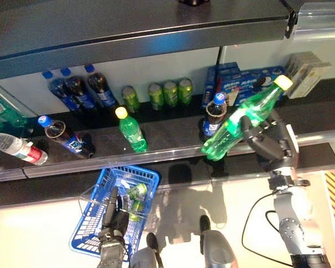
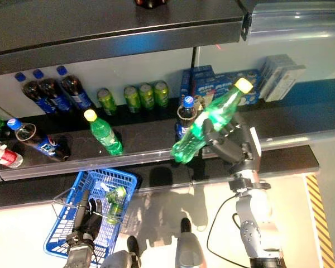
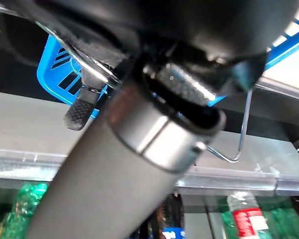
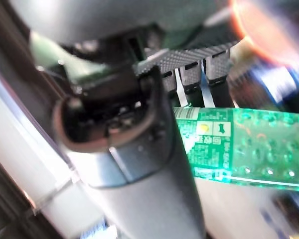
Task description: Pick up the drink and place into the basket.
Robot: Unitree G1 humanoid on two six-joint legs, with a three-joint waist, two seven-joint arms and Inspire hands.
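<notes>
Right hand (image 1: 268, 142) clamped round green bottle (image 1: 243, 120), lifted off shelf (image 1: 173, 134) | left hand (image 1: 114, 220) gripping basket (image 1: 86, 234) handle | drop-in pending

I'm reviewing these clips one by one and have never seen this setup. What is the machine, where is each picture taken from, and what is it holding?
It is a humanoid robot at a shop shelf. The two wide pictures come from its head, looking down; the two close ones from cameras on its wrists. Its right hand has fingers curled round a green bottle, tilted above the shelf. Its left hand holds the wire handle of a blue basket, which already has green drinks inside. More bottles and cans stand on the shelf.
</notes>
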